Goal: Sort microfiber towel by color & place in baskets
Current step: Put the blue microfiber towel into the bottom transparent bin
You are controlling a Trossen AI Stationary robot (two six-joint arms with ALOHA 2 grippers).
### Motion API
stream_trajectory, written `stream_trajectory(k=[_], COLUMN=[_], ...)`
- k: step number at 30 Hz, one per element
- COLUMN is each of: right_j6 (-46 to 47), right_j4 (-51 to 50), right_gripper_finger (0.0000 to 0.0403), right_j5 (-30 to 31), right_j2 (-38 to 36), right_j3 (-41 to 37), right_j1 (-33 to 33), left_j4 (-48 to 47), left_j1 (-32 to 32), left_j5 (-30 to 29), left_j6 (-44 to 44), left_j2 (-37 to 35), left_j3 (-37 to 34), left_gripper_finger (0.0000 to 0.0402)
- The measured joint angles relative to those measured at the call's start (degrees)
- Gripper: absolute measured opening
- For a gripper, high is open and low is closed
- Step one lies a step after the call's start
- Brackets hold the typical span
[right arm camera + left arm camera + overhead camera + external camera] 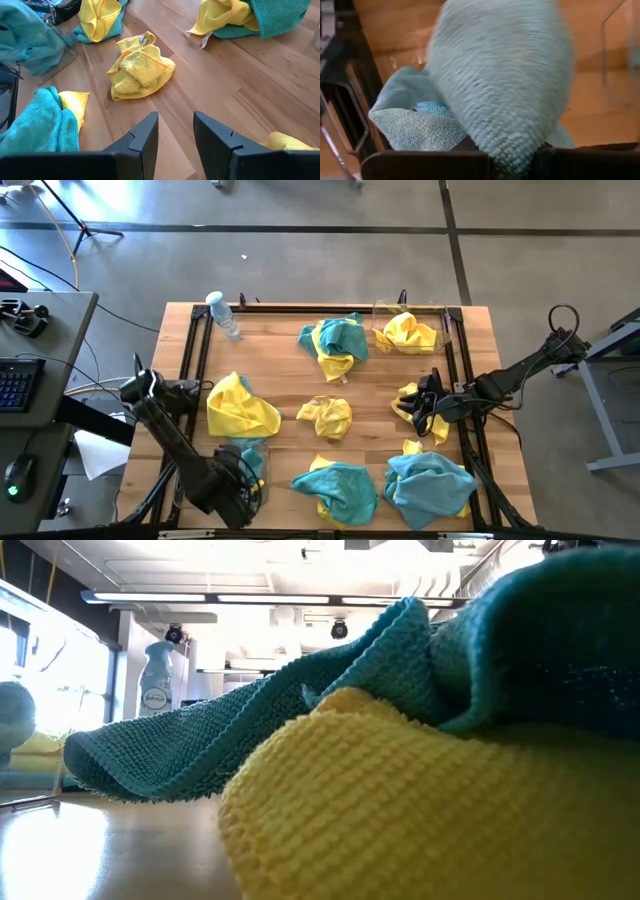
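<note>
- High view, left: left gripper [243,480] holds its jaws clamped on a teal towel [505,85] over the near-left basket [258,448].
- Centre: yellow towel [327,417] lies crumpled, soft and light; pinch a raised fold.
- Right: right gripper [428,418] hovers, jaws apart, by another yellow cloth [408,402].

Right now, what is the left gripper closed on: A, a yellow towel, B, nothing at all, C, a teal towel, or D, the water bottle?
C: in the left wrist view a teal towel bulges up from between the shut fingers of the left gripper, which sits at the near left corner of the table in the high view.
</note>
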Motion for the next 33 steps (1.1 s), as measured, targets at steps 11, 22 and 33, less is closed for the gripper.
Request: stream_trajectory(k=[11,22,33], right_j6=[0.02,1.52,1.54], right_j4=[0.89,3.12,7.28], right_gripper_finger=[0.0117,0.0117,0.0117], right_j5=[-0.02,-0.67,-2.43], right_j2=[0.01,0.01,0.01], right_j3=[0.0,-0.01,0.0], right_j1=[-0.15,-0.16,-0.16], left_j4=[3.49,24.1,30.27], left_j1=[-1.51,-0.26,0.53], left_j5=[0.23,-1.48,-3.84], left_j6=[-3.98,-5.23,-9.78], left_j2=[2.74,-6.15,-8.28], left_j3=[-2.2,-21.95,-30.52], left_gripper_finger=[0.0,0.0,0.0011])
